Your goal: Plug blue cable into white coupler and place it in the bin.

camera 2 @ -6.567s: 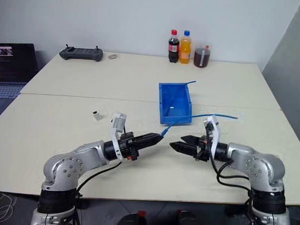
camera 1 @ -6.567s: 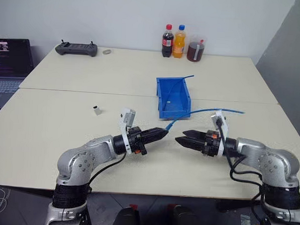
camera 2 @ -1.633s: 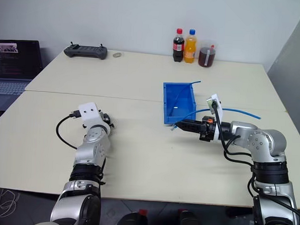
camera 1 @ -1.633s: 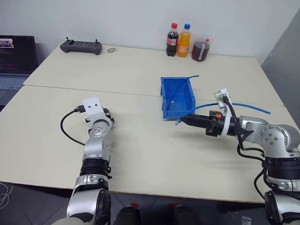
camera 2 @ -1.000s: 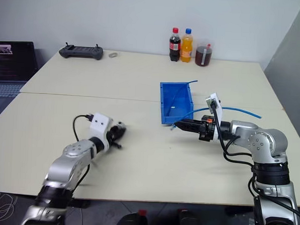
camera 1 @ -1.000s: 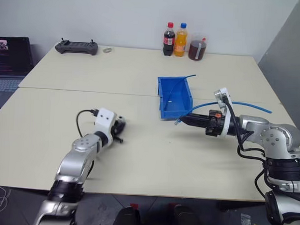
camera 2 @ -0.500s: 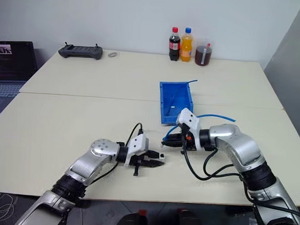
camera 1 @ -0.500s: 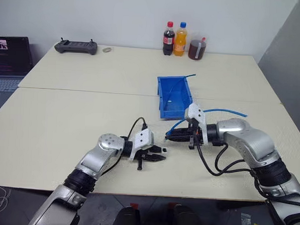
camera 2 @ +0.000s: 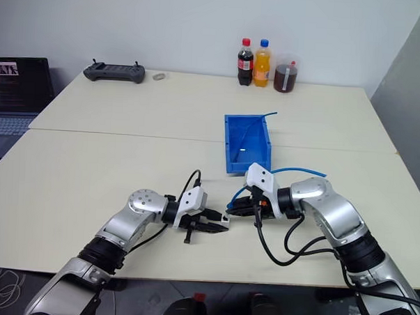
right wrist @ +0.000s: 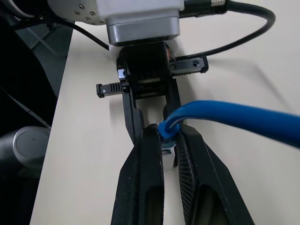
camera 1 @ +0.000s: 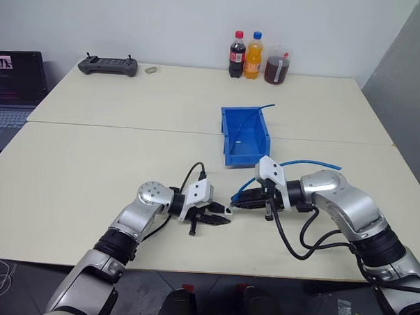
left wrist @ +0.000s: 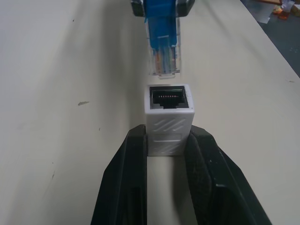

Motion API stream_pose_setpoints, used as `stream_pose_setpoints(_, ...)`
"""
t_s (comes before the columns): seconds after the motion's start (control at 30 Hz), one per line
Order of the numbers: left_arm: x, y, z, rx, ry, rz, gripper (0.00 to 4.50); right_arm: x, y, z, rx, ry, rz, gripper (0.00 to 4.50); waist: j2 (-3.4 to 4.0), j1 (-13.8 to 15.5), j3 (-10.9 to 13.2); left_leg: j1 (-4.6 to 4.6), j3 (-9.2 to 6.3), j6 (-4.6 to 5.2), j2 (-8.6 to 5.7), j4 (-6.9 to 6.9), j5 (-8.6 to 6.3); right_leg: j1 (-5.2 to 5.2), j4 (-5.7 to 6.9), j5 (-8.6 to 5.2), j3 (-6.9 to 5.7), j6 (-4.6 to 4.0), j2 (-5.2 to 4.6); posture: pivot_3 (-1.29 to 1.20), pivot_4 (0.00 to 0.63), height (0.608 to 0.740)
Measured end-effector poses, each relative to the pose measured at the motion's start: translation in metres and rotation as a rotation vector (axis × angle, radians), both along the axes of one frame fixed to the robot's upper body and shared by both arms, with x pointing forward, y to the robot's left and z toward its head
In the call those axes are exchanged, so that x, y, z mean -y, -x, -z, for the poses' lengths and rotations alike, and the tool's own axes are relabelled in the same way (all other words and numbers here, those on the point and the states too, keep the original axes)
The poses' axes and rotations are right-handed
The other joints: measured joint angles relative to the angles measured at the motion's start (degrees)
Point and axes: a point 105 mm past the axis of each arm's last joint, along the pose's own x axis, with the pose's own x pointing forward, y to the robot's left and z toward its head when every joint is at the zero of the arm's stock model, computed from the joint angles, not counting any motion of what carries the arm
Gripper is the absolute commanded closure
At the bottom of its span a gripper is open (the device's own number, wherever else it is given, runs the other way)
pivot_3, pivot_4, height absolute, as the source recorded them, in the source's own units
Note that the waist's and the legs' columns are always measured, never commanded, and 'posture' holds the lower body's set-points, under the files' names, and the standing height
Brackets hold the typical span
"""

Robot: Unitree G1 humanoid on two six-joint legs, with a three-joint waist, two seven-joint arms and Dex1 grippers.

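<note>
Near the worktop's (camera 1: 69, 193) front edge, left gripper (left wrist: 168, 140) pinches the coupler (left wrist: 168, 112); right gripper (right wrist: 168, 140) pinches the cable (right wrist: 225, 112) behind its plug (left wrist: 163, 58); align squarely, then push straight.

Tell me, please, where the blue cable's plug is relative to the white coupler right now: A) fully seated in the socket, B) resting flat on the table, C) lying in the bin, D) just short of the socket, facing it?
D: the blue cable's plug sits just short of the white coupler, with a small gap before the open socket.
</note>
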Motion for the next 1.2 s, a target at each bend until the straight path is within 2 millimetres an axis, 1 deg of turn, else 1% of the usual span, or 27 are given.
stream_pose_setpoints(0.33, 0.0, 0.001, 0.0, -0.002, 0.005, -0.005, 3.72, -0.001, -0.003, 0.004, 0.012, 0.017, 0.011, 4.36, 0.0, 0.0, 0.0, 0.01, 0.0, 0.0, 0.0, 0.01, 0.0, 0.01, 0.01, 0.0, 0.0, 0.0, 0.0, 0.0, 0.15, 0.74)
stream_pose_setpoints(0.43, -0.001, 0.001, 0.0, -0.004, 0.003, -0.007, 3.72, -0.002, -0.004, 0.009, 0.02, 0.029, 0.01, 4.36, 0.0, 0.0, 0.0, 0.03, 0.0, 0.0, 0.0, 0.01, 0.0, 0.01, 0.02, 0.0, 0.0, 0.0, 0.0, 0.0, 0.15, 0.74)
stream_pose_setpoints(0.7, -0.001, 0.001, 0.001, -0.009, -0.004, -0.015, 3.72, -0.003, -0.006, 0.011, 0.04, 0.035, -0.009, 4.36, 0.01, -0.03, -0.02, 0.23, 0.01, 0.0, 0.01, 0.01, 0.0, 0.21, 0.04, 0.0, 0.0, 0.0, 0.01, 0.0, 0.15, 0.74)
stream_pose_setpoints(0.9, -0.001, 0.0, 0.001, -0.01, -0.004, -0.018, 3.72, -0.001, -0.003, 0.011, 0.028, 0.043, -0.028, 4.36, 0.01, -0.03, -0.02, 0.23, 0.01, 0.0, 0.01, 0.01, 0.0, 0.22, 0.04, 0.0, 0.01, 0.0, 0.01, 0.0, 0.15, 0.74)
stream_pose_setpoints(0.97, 0.0, 0.0, 0.0, -0.005, -0.004, -0.015, 3.72, -0.002, -0.002, 0.014, 0.018, 0.051, -0.033, 4.36, 0.01, -0.03, -0.02, 0.23, 0.01, 0.0, 0.01, 0.01, 0.0, 0.22, 0.04, 0.0, 0.01, -0.01, 0.01, 0.0, 0.15, 0.74)
stream_pose_setpoints(1.2, -0.001, 0.0, 0.0, -0.007, -0.007, -0.02, 3.72, -0.005, -0.005, 0.019, 0.006, 0.046, -0.022, 4.36, 0.01, -0.04, -0.04, 0.26, 0.01, 0.0, 0.02, 0.01, 0.0, 0.23, 0.05, 0.0, 0.01, -0.01, 0.01, 0.0, 0.15, 0.74)
